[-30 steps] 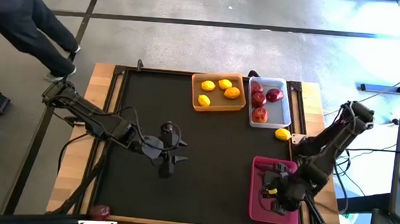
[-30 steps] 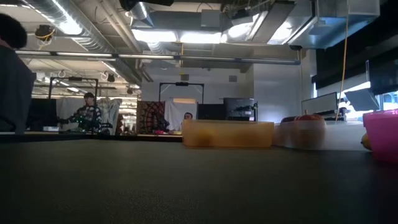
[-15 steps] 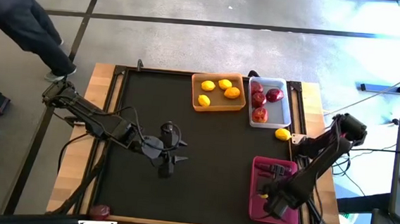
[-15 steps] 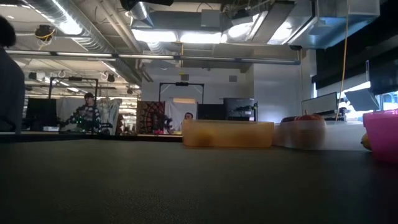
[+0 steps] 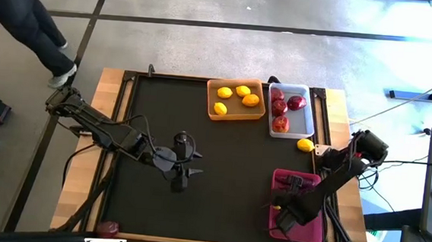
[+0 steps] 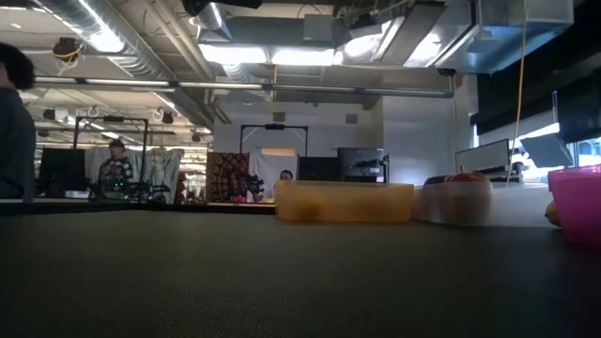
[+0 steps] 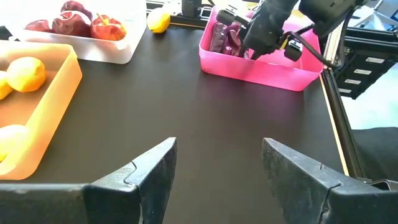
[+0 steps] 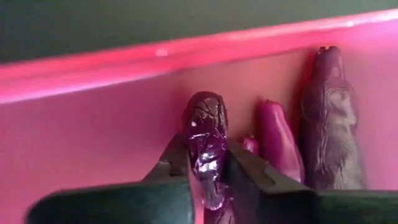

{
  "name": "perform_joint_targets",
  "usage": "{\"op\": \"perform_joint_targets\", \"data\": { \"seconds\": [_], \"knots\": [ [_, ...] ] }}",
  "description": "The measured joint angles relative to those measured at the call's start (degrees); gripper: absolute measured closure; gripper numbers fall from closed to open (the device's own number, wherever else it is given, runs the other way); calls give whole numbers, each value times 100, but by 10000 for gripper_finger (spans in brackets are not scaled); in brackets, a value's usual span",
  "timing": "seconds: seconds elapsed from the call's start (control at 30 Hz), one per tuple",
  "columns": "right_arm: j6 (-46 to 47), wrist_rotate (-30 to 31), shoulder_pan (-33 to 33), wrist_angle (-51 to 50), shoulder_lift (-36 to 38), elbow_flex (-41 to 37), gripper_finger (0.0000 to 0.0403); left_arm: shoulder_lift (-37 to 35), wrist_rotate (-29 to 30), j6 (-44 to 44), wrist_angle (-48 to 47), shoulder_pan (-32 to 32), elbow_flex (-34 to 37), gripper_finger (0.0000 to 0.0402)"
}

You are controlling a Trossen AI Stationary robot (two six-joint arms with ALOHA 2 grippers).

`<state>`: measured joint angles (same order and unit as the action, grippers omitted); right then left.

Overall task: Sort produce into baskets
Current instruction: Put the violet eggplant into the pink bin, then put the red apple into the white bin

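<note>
We see the right gripper (image 8: 208,180) down inside the pink basket (image 5: 277,224), its fingers pinched on a dark purple piece (image 8: 206,149) beside others. The left gripper (image 7: 217,168) hovers over mid-table, fingers apart, gripping nothing. A lemon (image 5: 305,145) lies beside the white basket (image 5: 307,127).

Right pincer (image 5: 284,214) low inside the pink basket (image 5: 311,233); one lemon (image 5: 305,145) beside the white basket (image 5: 304,127).

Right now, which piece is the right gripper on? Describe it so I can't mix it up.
Find the pink basket at the table's near right corner, where the right gripper is lowered. Several purple pieces show there, and yours is the wrinkled one between the gripper's fingers; the others lie free beside it.
</note>
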<state>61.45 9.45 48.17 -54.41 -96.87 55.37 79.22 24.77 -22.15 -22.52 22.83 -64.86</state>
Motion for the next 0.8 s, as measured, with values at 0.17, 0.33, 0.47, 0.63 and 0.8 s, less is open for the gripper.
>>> {"op": "perform_joint_targets", "data": {
  "seconds": [0.17,0.33,0.47,0.63,0.8],
  "knots": [
    [-6,-2,-75,33,-21,0,271,0,0,1,0,0,0,171],
    [-296,-463,-150,-179,61,23,210,0,0,2,52,0,0,171],
    [-302,-556,-132,-862,265,351,191,0,-6,-2,186,-21,0,170],
    [-395,166,-129,-1500,565,836,188,52,-7,-26,305,-90,0,137],
    [-652,1215,-132,-1621,704,1143,188,110,-126,22,450,-138,-2,85]
  ]
}}
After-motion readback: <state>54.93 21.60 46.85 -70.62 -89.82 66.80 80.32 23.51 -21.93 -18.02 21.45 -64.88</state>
